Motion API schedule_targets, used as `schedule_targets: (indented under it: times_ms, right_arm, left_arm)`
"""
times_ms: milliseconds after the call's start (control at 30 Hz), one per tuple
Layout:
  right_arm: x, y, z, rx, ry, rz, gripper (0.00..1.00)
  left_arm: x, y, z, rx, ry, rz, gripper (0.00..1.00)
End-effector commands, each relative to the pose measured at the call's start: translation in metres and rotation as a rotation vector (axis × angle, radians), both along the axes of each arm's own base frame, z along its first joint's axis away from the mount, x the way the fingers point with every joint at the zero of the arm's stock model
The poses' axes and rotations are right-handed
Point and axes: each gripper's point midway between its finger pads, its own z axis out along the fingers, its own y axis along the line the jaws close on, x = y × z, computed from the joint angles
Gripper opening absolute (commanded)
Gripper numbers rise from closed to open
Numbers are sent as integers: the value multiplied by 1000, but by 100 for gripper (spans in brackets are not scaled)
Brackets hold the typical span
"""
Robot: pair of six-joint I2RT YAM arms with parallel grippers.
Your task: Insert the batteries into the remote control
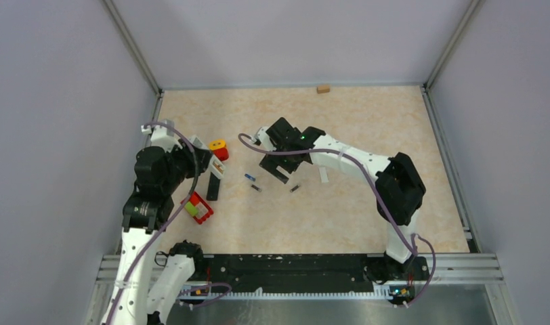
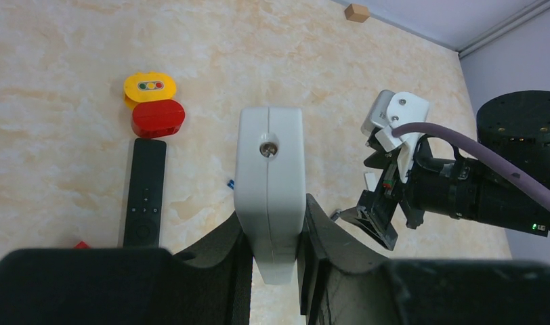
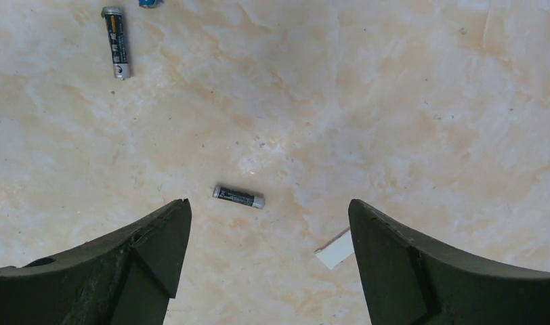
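Directly under the right pincer [image 3: 269, 206], whose fingers stand spread wide, a dark battery [image 3: 238, 196] lies flat on the bench [image 3: 408, 101], slightly off-centre in the gap. Its long axis runs almost finger to finger, so a wrist turn seems needed before closing. The left pincer [image 2: 272, 261] is farther off, pinching a white bar [image 2: 270, 169].
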Motion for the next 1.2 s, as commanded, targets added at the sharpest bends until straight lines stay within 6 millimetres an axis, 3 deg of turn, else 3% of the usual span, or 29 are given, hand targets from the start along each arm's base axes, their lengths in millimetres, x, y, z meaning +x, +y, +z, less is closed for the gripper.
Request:
schedule_targets:
  times_ms: [0, 300, 800, 933, 1167]
  right_arm:
    - [2, 2, -2, -22, -13, 92, 87]
    - [-28, -11, -45, -147, 18, 306, 87]
    - [-19, -19, -90, -263, 45, 368, 78]
    - [-15, -19, -93, -257, 77, 363, 66]
    - [-21, -35, -103, -295, 158, 345, 29]
  left_arm:
    - [1, 4, 6, 7, -46, 24, 0]
    - [2, 3, -1, -1, -7, 19, 0]
    - [21, -3, 9, -6, -4, -3, 0]
    - [23, -2, 10, 2, -4, -4, 0]
    - [25, -2, 12, 9, -9, -6, 0]
